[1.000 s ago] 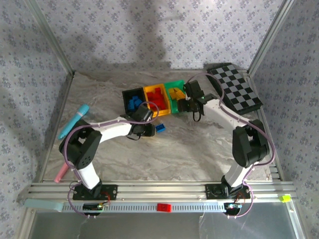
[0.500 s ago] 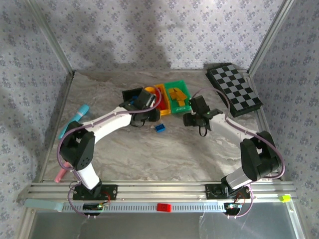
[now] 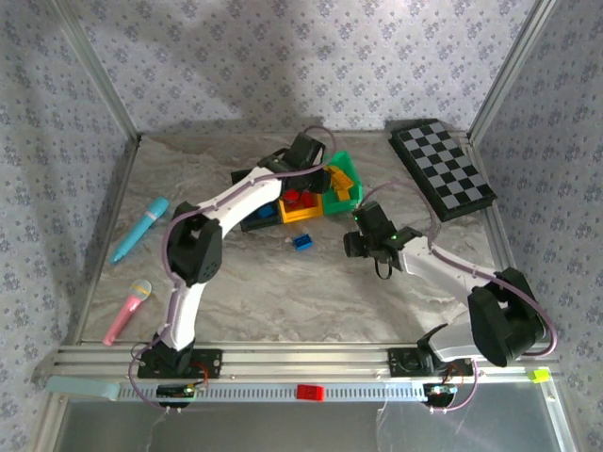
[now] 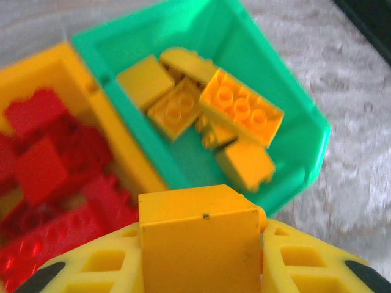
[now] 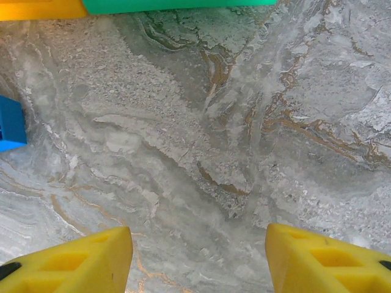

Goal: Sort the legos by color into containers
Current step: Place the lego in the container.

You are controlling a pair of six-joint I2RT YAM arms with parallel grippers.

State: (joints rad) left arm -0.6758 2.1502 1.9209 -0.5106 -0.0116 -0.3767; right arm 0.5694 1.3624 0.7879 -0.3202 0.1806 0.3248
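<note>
The left hand (image 4: 201, 268) has swung over the green bin (image 4: 293, 122), clamped on a yellow brick (image 4: 197, 226) — likely a drop next; a blue brick (image 3: 302, 242) lies loose on the counter (image 5: 201, 122); the right hand (image 5: 198, 256), spread and empty, has drawn back.

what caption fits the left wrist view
left gripper holding a yellow lego, facing the green bin of yellow legos beside the yellow bin of red legos
</note>
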